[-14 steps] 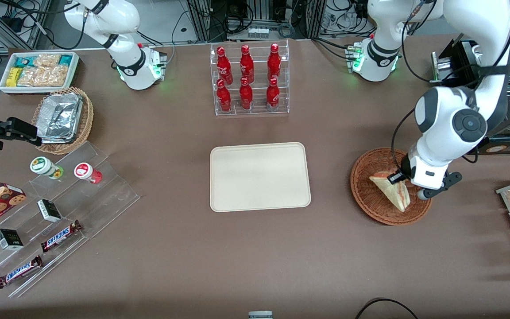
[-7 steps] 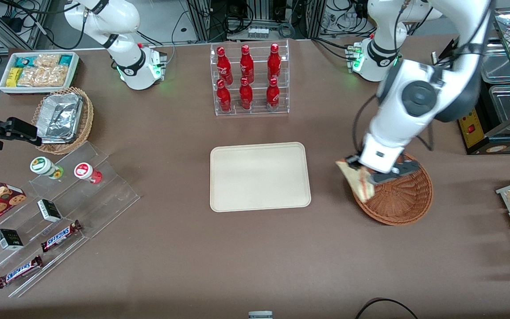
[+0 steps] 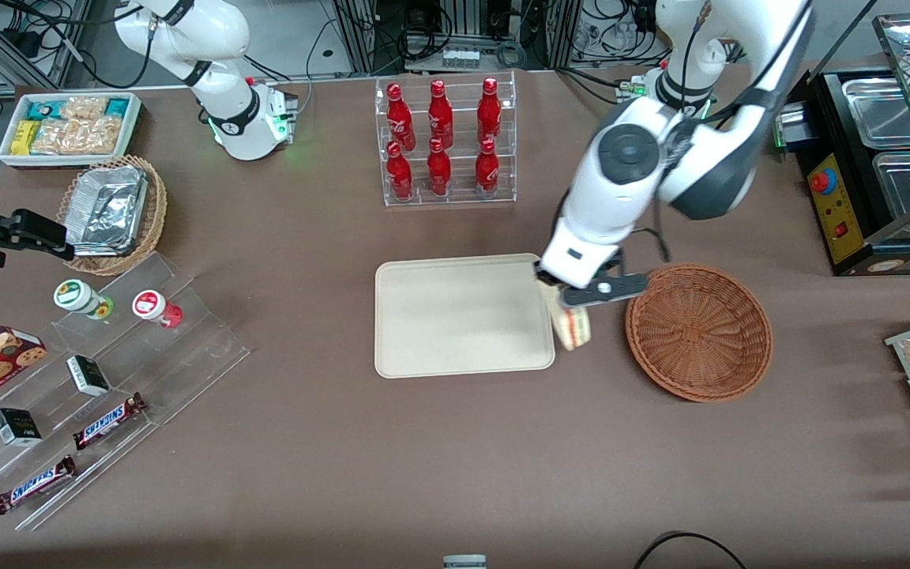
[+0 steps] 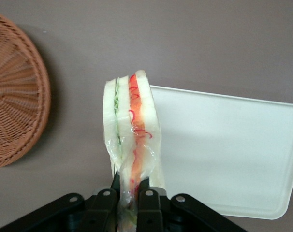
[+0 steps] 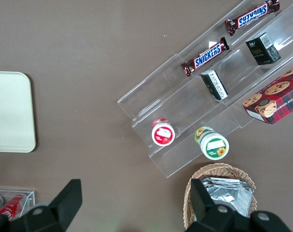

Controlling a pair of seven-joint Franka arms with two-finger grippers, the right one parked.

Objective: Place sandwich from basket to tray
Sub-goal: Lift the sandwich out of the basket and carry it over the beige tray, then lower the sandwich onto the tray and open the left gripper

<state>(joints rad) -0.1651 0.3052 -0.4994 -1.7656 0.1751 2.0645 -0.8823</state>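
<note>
The gripper (image 3: 573,302) pinches the wrapped sandwich (image 4: 132,130) by one end, so the wedge hangs clear below it. It hovers between basket (image 3: 698,332) and tray (image 3: 455,316), directly above the tray's right-hand rim, allowing a clear carry.

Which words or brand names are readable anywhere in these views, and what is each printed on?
"SNICKERS": two candy bars on the clear stepped display.
Script on the red bottles: unreadable.
Small dark boxes and cookie box: print unreadable.
No text on the sandwich held by the gripper, the basket or the tray.
</note>
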